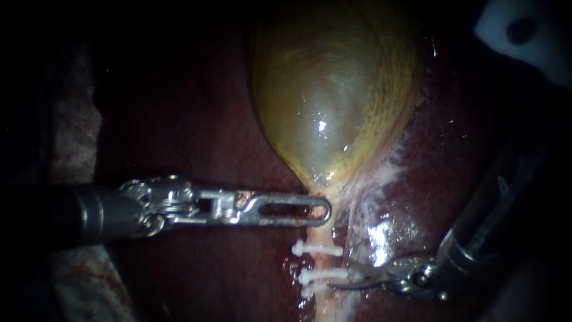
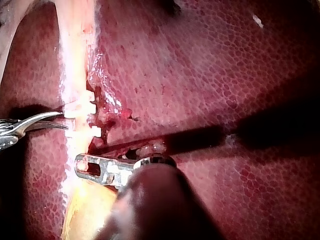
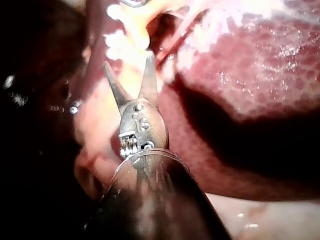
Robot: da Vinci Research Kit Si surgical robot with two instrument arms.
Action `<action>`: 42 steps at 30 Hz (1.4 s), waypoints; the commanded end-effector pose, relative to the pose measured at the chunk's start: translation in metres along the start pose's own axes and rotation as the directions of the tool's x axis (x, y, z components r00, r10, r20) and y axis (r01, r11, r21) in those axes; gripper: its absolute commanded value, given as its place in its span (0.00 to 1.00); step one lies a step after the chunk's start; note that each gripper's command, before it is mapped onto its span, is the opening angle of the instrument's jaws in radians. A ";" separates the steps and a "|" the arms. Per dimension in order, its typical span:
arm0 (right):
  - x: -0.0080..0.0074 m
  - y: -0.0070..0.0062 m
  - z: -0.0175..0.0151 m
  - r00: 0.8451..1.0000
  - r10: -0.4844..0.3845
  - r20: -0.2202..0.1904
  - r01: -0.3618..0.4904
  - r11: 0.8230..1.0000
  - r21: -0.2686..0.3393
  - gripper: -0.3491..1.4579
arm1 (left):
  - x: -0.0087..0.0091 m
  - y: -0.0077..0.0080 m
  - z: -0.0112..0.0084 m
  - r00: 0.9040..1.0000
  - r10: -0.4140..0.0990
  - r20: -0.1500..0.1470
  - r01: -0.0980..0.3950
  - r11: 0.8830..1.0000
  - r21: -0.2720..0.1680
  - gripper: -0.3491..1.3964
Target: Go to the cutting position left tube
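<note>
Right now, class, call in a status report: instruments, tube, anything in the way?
Left instrument at gallbladder neck. Right instrument jaws open, tips beside clipped tube. Clips close to tips.

The right instrument [image 1: 339, 274], jaws apart, sits just right of the tube [image 1: 322, 262] at its clips [image 1: 319, 249]; the left instrument [image 1: 325, 211] reaches above them

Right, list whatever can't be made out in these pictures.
- Endoscope view: the tube runs off the lower edge below its clips. The shaft of the right instrument is lost in shadow.
- Left wrist view: the blurred shaft of the left instrument covers most of the gallbladder.
- Right wrist view: glare blurs the clips, so they can't be counted. Whether the tube lies between the right instrument's open jaws is unclear.
</note>
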State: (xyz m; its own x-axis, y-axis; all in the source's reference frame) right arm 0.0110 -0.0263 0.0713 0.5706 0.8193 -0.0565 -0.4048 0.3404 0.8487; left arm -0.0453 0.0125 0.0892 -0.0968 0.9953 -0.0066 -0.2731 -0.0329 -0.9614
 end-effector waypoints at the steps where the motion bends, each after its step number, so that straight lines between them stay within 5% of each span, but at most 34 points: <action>1: 0.0000 0.0001 0.0000 1.000 0.000 0.000 0.000 1.000 -0.001 0.90 | 0.0000 0.0000 0.0000 1.000 0.000 0.000 0.000 1.000 0.000 0.00; 19: 0.0016 0.0016 0.0018 1.000 0.000 0.000 0.000 1.000 0.002 0.87 | -0.0001 0.0001 0.0000 1.000 0.000 0.000 0.000 1.000 0.000 0.00; 42: 0.0037 0.0007 0.0050 0.999 -0.029 0.021 0.028 0.999 0.046 0.82 | -0.0001 0.0001 0.0000 1.000 0.000 0.000 0.000 1.000 0.000 0.00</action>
State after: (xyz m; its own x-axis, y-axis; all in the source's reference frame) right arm 0.0165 -0.0254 0.0744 0.5971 0.7992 -0.0697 -0.3545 0.3408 0.8707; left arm -0.0453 0.0125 0.0891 -0.0965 0.9953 -0.0066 -0.2734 -0.0329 -0.9613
